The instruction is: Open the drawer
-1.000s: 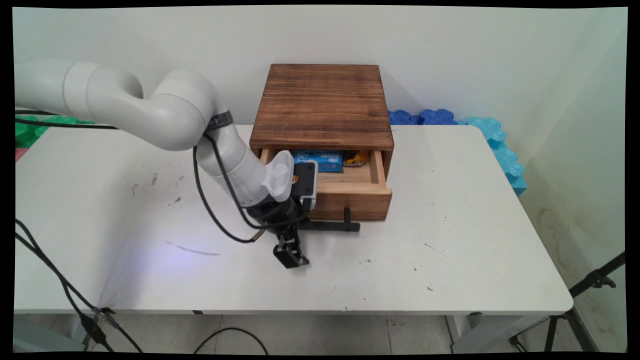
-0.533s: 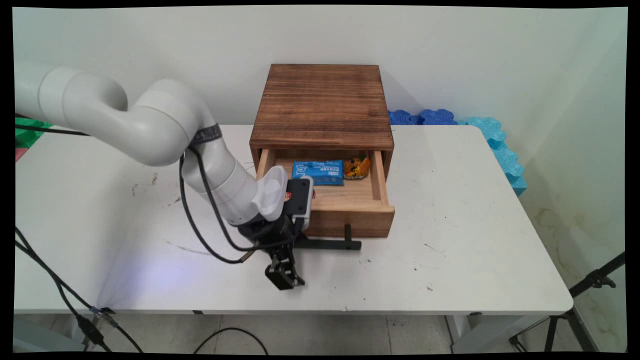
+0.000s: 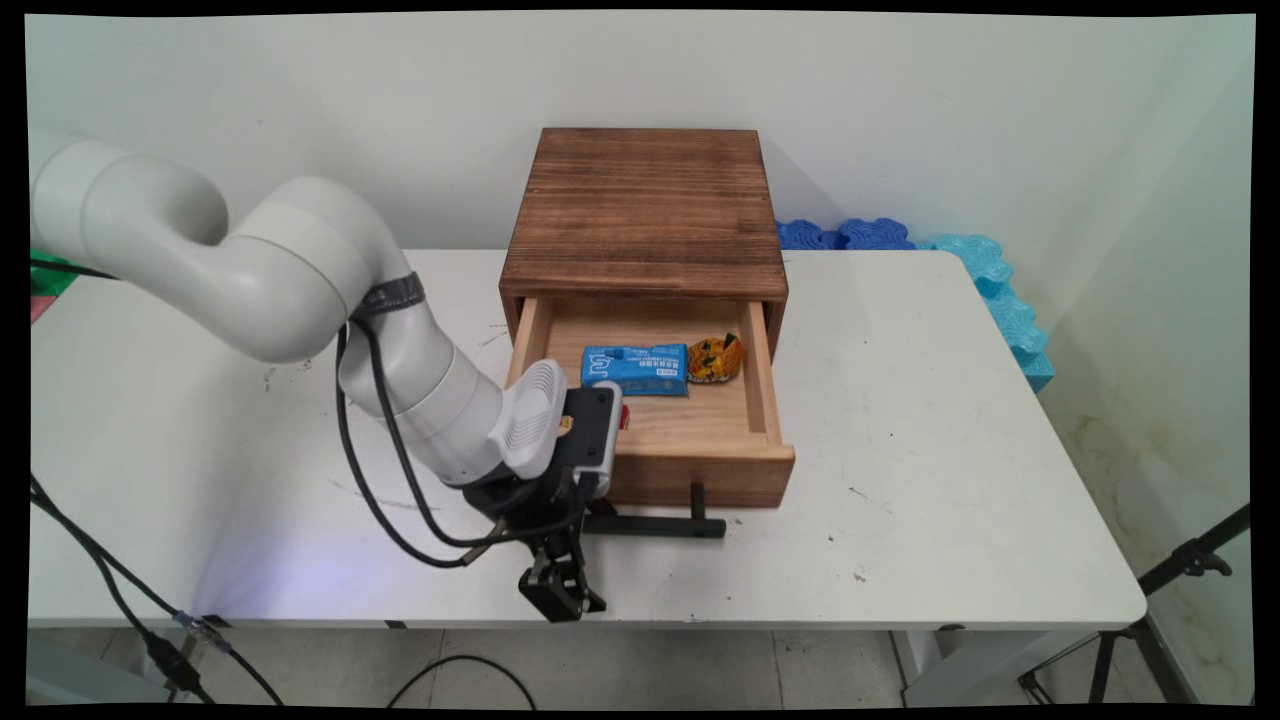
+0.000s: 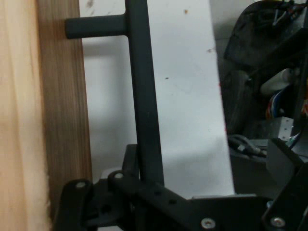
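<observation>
White Kinova arm at the drawer: the black pincer (image 3: 565,590) sits low over the near part of the white tabletop (image 3: 950,450), at the left end of the drawer's black bar handle (image 3: 655,526). From the pincer, the bar's long axis runs off to the right, level with the tabletop and parallel to the drawer (image 3: 700,465) front, held clear of the wood on short posts. In the hand view the handle (image 4: 142,96) drops straight into the pincer's (image 4: 144,192) linkage. The wooden drawer front (image 4: 62,120) lies close on one side and bare tabletop (image 4: 187,96) on the other. The pincer is wide open at the handle near that left end, though its tips are hidden under the linkage.

The drawer stands well out of the dark wooden cabinet (image 3: 645,200), which sits toward the wall. Inside, toward the back, a blue packet (image 3: 635,368) lies flat, with a small orange-and-yellow wrapped item (image 3: 716,358) touching or just beside it on its right. Both are well apart from the pincer, across the drawer front.

Black cables (image 3: 400,500) loop from the arm's wrist. Blue foam pieces (image 3: 985,270) line the far right edge, and a tripod leg (image 3: 1190,560) shows at lower right.
</observation>
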You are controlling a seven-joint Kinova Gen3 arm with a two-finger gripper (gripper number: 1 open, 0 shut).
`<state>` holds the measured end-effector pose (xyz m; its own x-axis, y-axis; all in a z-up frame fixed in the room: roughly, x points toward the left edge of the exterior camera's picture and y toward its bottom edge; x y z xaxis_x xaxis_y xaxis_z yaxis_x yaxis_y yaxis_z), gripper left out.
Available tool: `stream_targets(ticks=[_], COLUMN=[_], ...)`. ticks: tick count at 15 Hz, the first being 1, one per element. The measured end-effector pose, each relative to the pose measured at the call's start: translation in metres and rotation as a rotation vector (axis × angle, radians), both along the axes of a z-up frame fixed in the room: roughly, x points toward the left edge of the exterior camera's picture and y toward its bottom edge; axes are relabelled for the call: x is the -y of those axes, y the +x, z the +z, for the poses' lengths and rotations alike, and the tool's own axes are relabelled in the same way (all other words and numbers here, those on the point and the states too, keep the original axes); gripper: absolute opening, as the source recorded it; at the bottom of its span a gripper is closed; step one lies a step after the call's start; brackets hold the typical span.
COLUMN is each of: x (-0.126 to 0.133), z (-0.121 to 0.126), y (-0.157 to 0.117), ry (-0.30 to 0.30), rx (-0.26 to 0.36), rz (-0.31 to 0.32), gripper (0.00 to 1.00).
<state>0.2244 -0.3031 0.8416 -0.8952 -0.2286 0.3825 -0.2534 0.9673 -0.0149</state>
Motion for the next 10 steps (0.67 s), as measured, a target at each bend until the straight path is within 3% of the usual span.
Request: stream_targets(ticks=[10], x=[-0.026], z=[0.007], y=[-0.008], ry=[0.021], rx=[-0.029], rz=[-0.014], gripper=[1.0])
